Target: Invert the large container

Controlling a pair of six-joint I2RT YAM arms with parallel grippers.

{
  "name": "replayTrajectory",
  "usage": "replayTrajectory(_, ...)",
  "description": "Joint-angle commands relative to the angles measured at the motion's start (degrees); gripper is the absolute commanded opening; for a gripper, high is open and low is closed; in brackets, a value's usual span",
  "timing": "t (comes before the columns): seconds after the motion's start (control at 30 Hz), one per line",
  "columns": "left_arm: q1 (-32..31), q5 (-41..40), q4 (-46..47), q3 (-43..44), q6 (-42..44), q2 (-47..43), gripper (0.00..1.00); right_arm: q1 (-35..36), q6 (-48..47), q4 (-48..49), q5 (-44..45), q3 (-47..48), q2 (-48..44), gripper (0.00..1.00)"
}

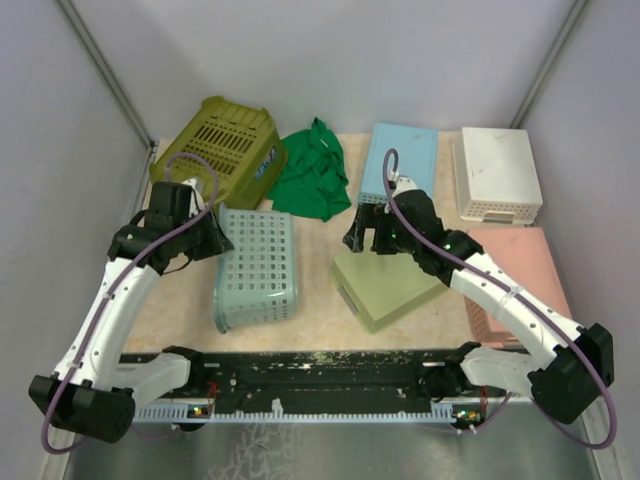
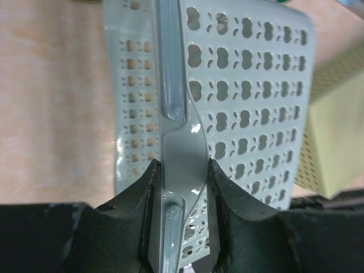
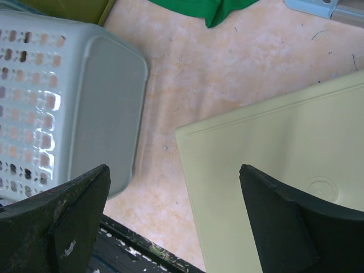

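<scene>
left pincer (image 2: 182, 187) clamps basket (image 2: 250, 114) rim

No txt, brand or no. I can actually read anywhere. Closest thing: small blue/white sticker (image 1: 266, 160) on the olive basket (image 1: 215, 145), at approx 4 o'clock on it from the top cam; too small, print illegible. Round moulded stamp (image 3: 321, 187) on the pale green lid (image 3: 273, 159), approx 4 o'clock in my R wrist cam; chars too faint to read. Grey-blue basket (image 2: 250, 102) rim close-up in my L wrist cam: bare plastic.
</scene>
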Motion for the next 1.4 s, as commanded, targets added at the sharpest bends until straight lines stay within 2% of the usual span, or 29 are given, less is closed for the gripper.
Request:
replayTrajectory(0.0,0.0,20.1,9.4,-3.3,-1.0,0.6,0.0,-0.3,0.6,2.2,0.1,-0.2,-1.8,0.95)
replayTrajectory(0.17,0.1,22.5,10.5,-2.0,-1.8,1.1,0.0,-0.3,7.5,10.4,-7.3,-6.1,-1.0,0.95)
replayTrajectory(0.33,1.8,22.6,10.1,-3.5,-0.6,2.1,0.0,-0.1,21.4,35.7,-23.8,-16.0,2.8,0.92)
replayTrajectory(0.43,3.7,23.5,10.3,-5.8,0.3,1.7,0.0,0.4,26.2,44.6,-26.6,-18.8,4.1,0.92)
replayTrajectory(0.7,8.8,27.2,13.9,-13.8,2.5,3.3,0.0,0.7,22.5,38.1,-24.6,-17.1,1.4,0.92)
replayTrajectory(0.83,10.9,25.7,14.3,-15.7,3.4,4.5,0.01,0.7,22.8,38.2,-26.6,-17.1,1.3,0.92)
replayTrajectory(0.9,11.2,23.7,14.1,-16.4,3.7,5.2,0.09,0.7,23.0,38.1,-26.8,-16.9,1.7,0.92)
replayTrajectory(1.1,11.4,16.8,12.0,-15.6,4.0,7.7,0.45,0.7,21.8,36.5,-26.1,-15.8,1.7,0.92)
replayTrajectory(1.13,11.4,15.9,11.4,-14.9,4.2,7.7,0.54,0.7,20.8,34.9,-25.4,-15.0,1.4,0.92)
replayTrajectory(1.23,11.3,12.4,7.7,-11.5,5.3,7.1,0.71,0.7,15.8,27.1,-21.5,-12.0,-0.3,0.92)
replayTrajectory(1.37,11.3,6.6,2.6,-3.9,7.3,5.0,0.91,0.6,6.7,12.9,-9.4,-5.0,-2.6,0.95)
